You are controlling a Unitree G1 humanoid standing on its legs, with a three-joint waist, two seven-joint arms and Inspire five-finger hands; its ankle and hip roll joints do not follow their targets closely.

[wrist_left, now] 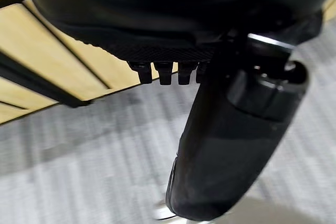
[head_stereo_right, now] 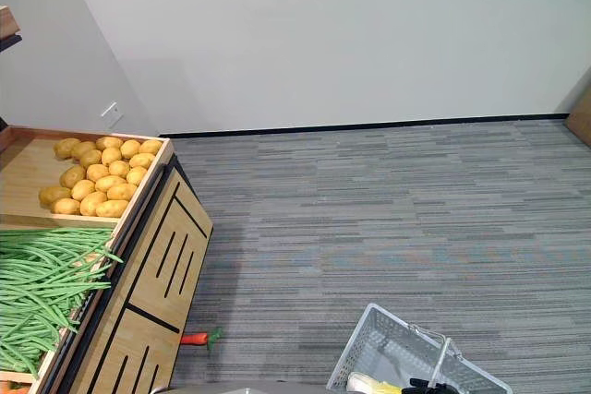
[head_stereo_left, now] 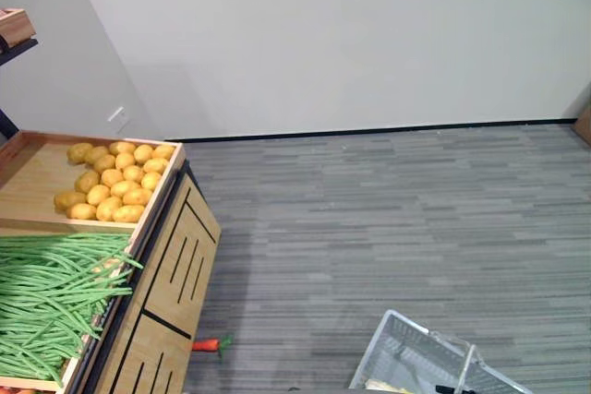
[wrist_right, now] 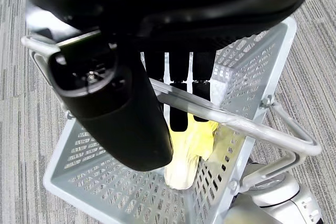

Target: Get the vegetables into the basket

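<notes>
A grey plastic basket (head_stereo_right: 388,348) sits low at my right, with a pale yellow leafy vegetable (wrist_right: 191,148) lying inside. My right hand (wrist_right: 121,114) is over it, fingers (wrist_right: 178,103) curled round the metal handle (wrist_right: 247,127). A wooden stand (head_stereo_left: 175,274) at the left holds a heap of potatoes (head_stereo_left: 115,182) and a pile of green beans (head_stereo_left: 51,297). One carrot (head_stereo_left: 207,345) lies on the carpet at the stand's foot. My left hand (wrist_left: 231,145) hangs beside the stand's wooden panels (wrist_left: 58,61), fingers straight, holding nothing.
Grey carpet (head_stereo_left: 388,219) stretches from the stand to a white wall with a black skirting. A wooden shelf corner (head_stereo_left: 14,27) juts in at the upper left above the stand.
</notes>
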